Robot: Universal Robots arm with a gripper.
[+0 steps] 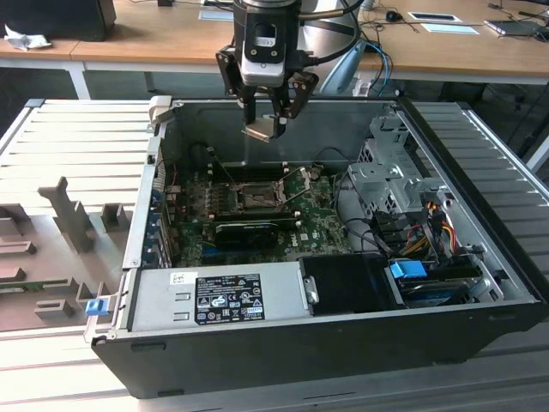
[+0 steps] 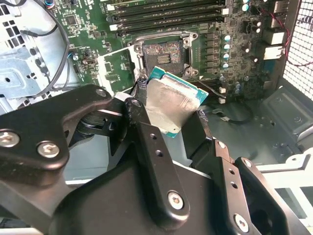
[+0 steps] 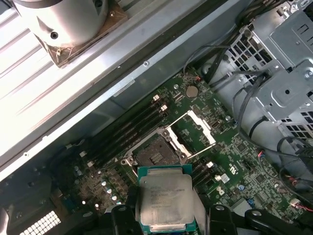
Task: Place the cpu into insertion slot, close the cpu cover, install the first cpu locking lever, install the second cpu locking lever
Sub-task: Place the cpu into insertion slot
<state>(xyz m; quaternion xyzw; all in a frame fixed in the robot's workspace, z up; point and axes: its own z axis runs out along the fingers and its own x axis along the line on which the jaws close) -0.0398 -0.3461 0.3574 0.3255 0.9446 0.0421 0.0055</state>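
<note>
My gripper (image 1: 268,125) hangs above the open computer case, shut on the cpu (image 1: 262,130) by two opposite edges. The chip's pale silvery face shows between the black fingers in both wrist views (image 2: 171,105) (image 3: 164,198). It is held tilted, well above the motherboard. The insertion slot (image 1: 256,196) (image 2: 164,55) (image 3: 154,154) lies bare below the chip, dark with a metal rim. The cpu cover (image 3: 194,131) (image 2: 115,72) is swung open on its hinge beside the slot, a grey frame with a square cut-out.
A long black card (image 1: 249,230) lies just in front of the slot. Memory slots (image 2: 166,14) run along its other side. A grey power supply (image 1: 223,296), a metal drive cage (image 1: 390,184) and loose cables (image 1: 416,232) fill the case's near and right parts.
</note>
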